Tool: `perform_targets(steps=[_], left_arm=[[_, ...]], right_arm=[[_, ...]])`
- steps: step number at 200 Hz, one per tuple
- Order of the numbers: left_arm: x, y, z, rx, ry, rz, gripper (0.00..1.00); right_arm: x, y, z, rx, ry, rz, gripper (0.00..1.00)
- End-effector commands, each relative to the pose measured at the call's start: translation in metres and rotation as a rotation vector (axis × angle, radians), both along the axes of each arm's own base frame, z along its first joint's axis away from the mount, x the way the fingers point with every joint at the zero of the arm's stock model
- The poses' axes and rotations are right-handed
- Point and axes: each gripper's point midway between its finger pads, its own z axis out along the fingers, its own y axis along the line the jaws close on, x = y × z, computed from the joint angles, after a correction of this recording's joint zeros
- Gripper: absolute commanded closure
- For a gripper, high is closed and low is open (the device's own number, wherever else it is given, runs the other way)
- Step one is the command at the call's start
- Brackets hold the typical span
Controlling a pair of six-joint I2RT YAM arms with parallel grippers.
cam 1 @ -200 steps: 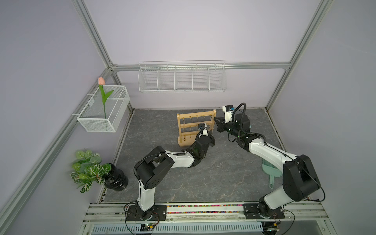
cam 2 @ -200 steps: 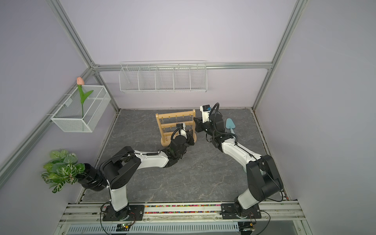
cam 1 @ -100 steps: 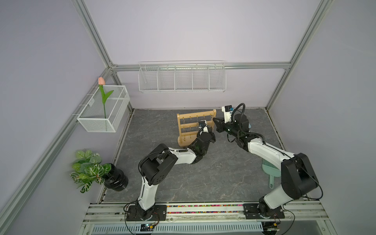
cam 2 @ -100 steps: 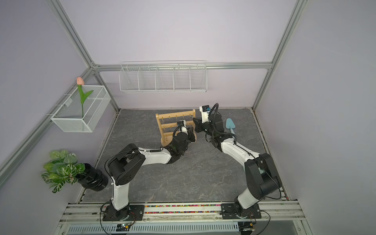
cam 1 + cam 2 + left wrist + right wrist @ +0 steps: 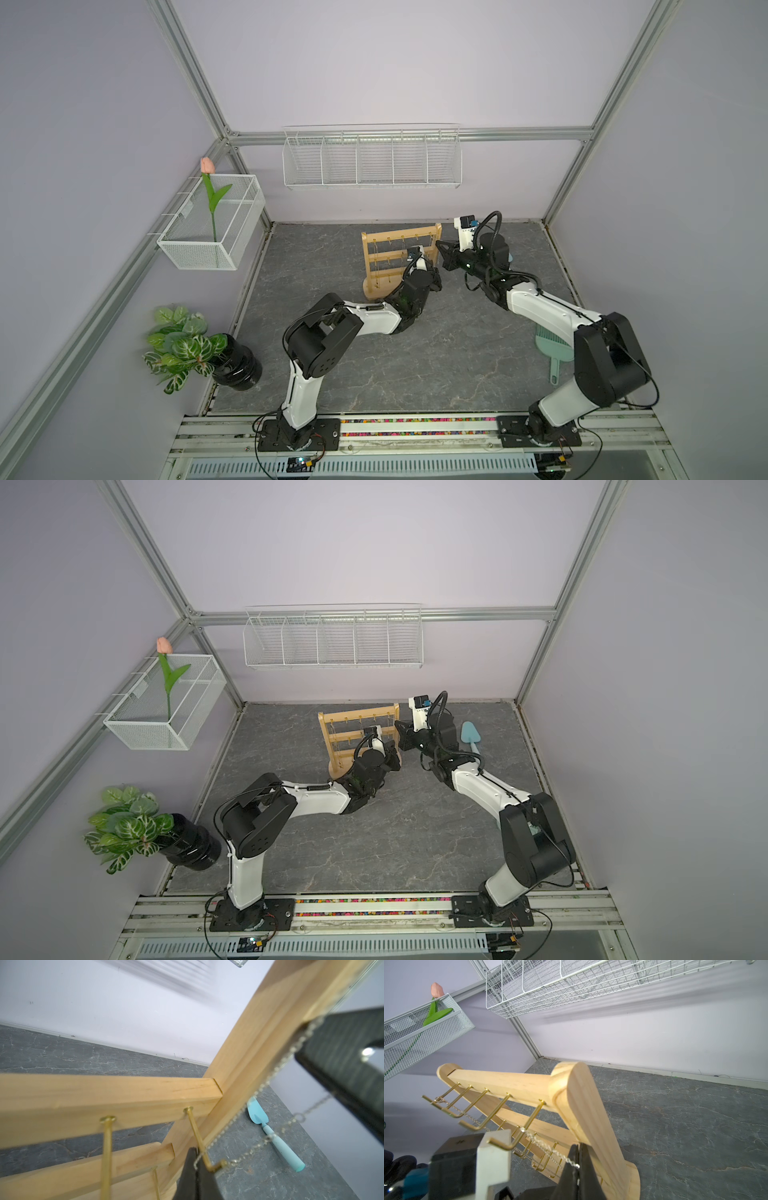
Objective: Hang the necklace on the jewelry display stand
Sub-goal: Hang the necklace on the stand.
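The jewelry display stand [image 5: 400,254] [image 5: 357,729] is light wood with gold hooks. It stands at the back of the grey floor. A thin silver necklace [image 5: 268,1078] [image 5: 548,1148] stretches between both grippers beside the stand's right upright [image 5: 239,1059]. It drapes over a gold hook [image 5: 216,1165] of the middle bar in the left wrist view. My left gripper [image 5: 196,1150] [image 5: 430,276] is shut on the chain next to that hook. My right gripper [image 5: 579,1146] [image 5: 441,249] is shut on the chain's other stretch, close to the upright's top. The chain also touches a top-bar hook [image 5: 522,1130].
Another chain [image 5: 439,1099] hangs on the far hooks. A blue trowel [image 5: 471,737] [image 5: 276,1140] lies right of the stand. A green dustpan [image 5: 555,347] lies by the right arm. A white wire wall basket [image 5: 370,158], a mesh basket [image 5: 208,245] and a potted plant [image 5: 187,345] line the back and left.
My left gripper has closed on the chain and shifted slightly toward the stand's right upright. The right gripper has stayed shut in nearly the same place.
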Motion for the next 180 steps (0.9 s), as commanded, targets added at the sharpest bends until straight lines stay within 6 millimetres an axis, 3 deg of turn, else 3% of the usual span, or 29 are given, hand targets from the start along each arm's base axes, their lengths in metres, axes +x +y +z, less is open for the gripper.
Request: perform_targets(steps=[1, 103, 180], left_arm=[[-0.007, 0.003, 0.02, -0.046, -0.004, -0.027, 1.0], [-0.026, 0.021, 0.027, -0.057, 0.043, -0.035, 1.0], [-0.015, 0.032, 0.017, 0.03, 0.034, 0.048, 1.0]], right_arm=[[0.001, -0.003, 0.003, 0.02, -0.015, -0.002, 0.93], [-0.002, -0.002, -0.001, 0.018, -0.004, 0.006, 0.93], [-0.005, 0.005, -0.011, 0.03, 0.021, 0.047, 0.93]])
